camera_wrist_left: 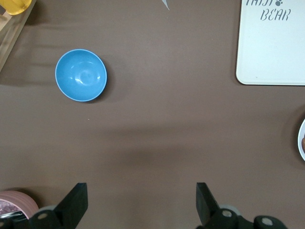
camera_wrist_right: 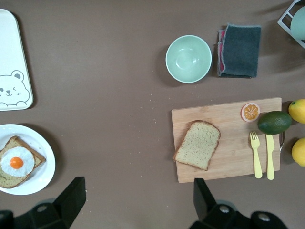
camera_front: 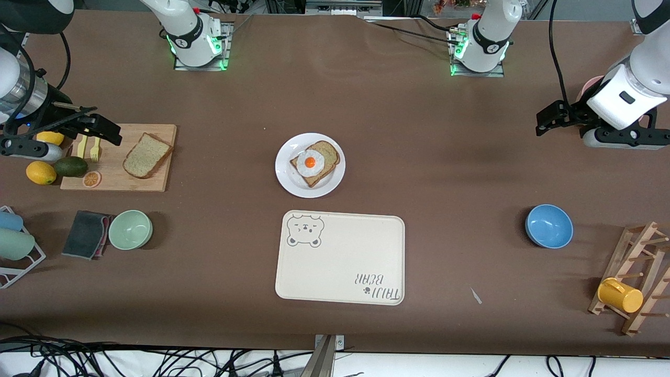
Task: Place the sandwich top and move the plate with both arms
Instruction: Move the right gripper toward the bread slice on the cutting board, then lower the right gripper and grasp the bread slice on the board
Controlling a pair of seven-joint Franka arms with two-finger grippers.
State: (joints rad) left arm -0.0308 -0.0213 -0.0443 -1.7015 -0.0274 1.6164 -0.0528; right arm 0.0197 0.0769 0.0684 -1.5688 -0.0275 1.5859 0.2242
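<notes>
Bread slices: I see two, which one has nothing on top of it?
The bare slice on the wooden cutting board, toward the right arm's end. The other slice lies on the white plate under a fried egg.

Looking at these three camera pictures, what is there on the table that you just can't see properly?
- Pink thing: left wrist view, cut off at the edge; in the front view the left arm covers most of it.
- Rack with pale cups: front view, cut by the edge.
- Plate: left wrist view, only a sliver of rim.
- Yellow fork and knife: front view, partly under the right gripper.
</notes>
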